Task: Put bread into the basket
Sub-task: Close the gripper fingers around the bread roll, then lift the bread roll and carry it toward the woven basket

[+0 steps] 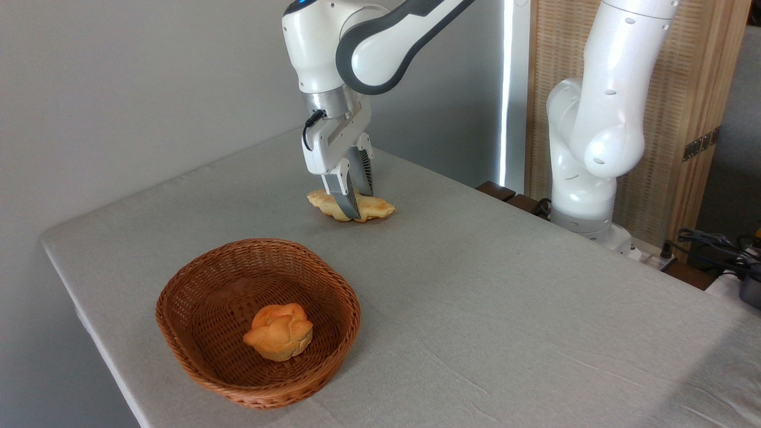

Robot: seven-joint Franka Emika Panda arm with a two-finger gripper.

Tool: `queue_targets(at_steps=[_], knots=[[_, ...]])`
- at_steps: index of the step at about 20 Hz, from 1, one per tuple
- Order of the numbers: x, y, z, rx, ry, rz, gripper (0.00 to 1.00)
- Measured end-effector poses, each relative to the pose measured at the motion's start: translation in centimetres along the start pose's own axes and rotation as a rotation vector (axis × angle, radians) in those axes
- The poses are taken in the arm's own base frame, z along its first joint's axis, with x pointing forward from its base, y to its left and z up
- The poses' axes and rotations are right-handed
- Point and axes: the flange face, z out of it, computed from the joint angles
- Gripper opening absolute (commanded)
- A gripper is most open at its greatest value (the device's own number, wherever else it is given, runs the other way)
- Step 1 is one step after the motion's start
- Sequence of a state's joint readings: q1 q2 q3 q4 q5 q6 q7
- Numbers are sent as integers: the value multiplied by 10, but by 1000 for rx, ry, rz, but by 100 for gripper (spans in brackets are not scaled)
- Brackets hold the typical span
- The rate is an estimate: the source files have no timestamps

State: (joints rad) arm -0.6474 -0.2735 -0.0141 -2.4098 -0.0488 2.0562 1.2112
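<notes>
The bread (377,208), a long pale golden braided loaf, lies on the grey tablecloth at the far middle of the table. My gripper (358,206) comes down on it from above. One ribbed finger (343,193) crosses the loaf's near side and the other stands behind it. The jaws are still wide open and only closing around the loaf's middle, and it still touches the cloth. The basket (178,285), round reddish-brown wicker with a thick rim, stands near the front left edge, well apart from the loaf.
A small round orange knotted bun (278,331) sits inside the basket. The arm's white base (585,178) stands at the table's right rear. Cables (713,244) lie at the far right. The table's left edge runs close to the basket.
</notes>
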Motion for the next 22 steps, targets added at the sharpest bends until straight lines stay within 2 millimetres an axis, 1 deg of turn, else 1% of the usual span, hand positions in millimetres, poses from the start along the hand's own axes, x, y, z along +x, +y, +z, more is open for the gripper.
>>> queue_targets(at_steps=[14,16,19,22], knots=[[0,-1,1,4,2,-1,9],[0,-2,1,5,2,-1,11],[0,-3,-4,1,9,-21,11],[-1,-4,-16,-14,13,-86,14]])
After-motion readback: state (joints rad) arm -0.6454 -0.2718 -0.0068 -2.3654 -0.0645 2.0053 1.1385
